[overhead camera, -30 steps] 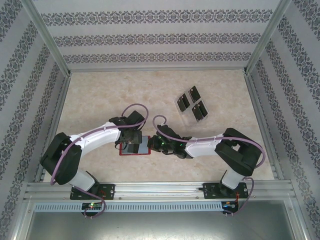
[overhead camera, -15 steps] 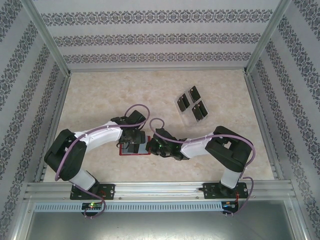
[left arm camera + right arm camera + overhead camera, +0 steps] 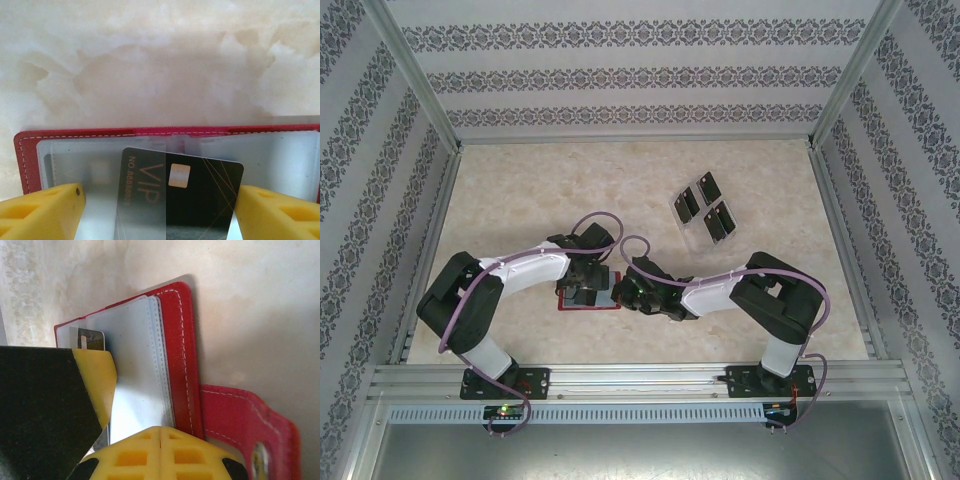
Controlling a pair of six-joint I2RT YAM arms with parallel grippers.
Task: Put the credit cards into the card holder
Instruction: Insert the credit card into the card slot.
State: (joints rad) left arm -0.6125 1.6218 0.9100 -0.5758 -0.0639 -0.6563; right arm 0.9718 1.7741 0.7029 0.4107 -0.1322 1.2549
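Left gripper [image 3: 160,202]: jaws wide, one yellow finger [image 3: 42,212] on each side of a black VIP card [image 3: 200,200]. One finger sits at the card's edge, the other stands clear of it. No grip is evident in what shows. The card lies over the wallet [image 3: 75,135], its far edge just short of the wallet's far red rim. Its left part is hazed as if under a clear pocket, but I'm not certain it is inside.

Right gripper [image 3: 132,412]: down on the wallet's inner leaf, beside the snap tab [image 3: 250,425]. Cannot tell whether it pinches the leaf or merely presses it. Judged role: steadying the wallet.

Step in hand (judgement): seating one card in a pocket. The next move calls for a straight push across the card's long axis to the left, with the wallet pinned flat so the card neither skews nor rides over the pocket lip.

Count:
- Wallet: 1, open.
- Rack [image 3: 703,212]: 1, well apart from the wallet, beyond it and to the right.
- Cards: 4 visible, 1 at the wallet and 3 in the rack.
- Arms: 2, meeting over the wallet.
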